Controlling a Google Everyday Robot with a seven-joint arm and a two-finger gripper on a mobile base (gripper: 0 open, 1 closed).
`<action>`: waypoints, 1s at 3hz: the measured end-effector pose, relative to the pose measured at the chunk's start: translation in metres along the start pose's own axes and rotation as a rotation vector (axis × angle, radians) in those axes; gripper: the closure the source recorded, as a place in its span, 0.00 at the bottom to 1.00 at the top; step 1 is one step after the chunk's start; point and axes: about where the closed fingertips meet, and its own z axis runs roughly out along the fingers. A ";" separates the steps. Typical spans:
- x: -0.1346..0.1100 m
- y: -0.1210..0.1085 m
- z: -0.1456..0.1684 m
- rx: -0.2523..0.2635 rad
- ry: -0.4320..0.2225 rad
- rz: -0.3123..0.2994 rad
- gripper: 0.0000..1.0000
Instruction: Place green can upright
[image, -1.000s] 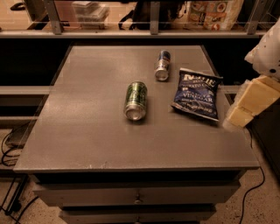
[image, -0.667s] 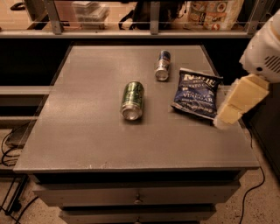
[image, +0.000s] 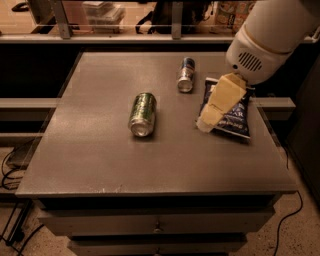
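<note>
The green can lies on its side near the middle of the grey table, its silver end facing the front edge. My gripper hangs from the white arm at the right. It is above the left part of the chip bag, to the right of the green can and apart from it. It holds nothing that I can see.
A slim blue-and-silver can lies on its side behind and right of the green can. A dark blue chip bag lies flat at the right, partly covered by the gripper. Drawers sit below the table's front edge. A shelf rail runs behind it.
The arm has swung left from the table's right edge to over the chip bag, closer to the green can. The green can has rolled a little to the left; the slim can and the bag have not moved.
</note>
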 end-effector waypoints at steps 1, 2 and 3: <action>-0.049 0.008 0.010 -0.026 -0.044 0.042 0.00; -0.115 0.014 0.024 -0.045 -0.085 0.048 0.00; -0.114 0.014 0.024 -0.044 -0.085 0.049 0.00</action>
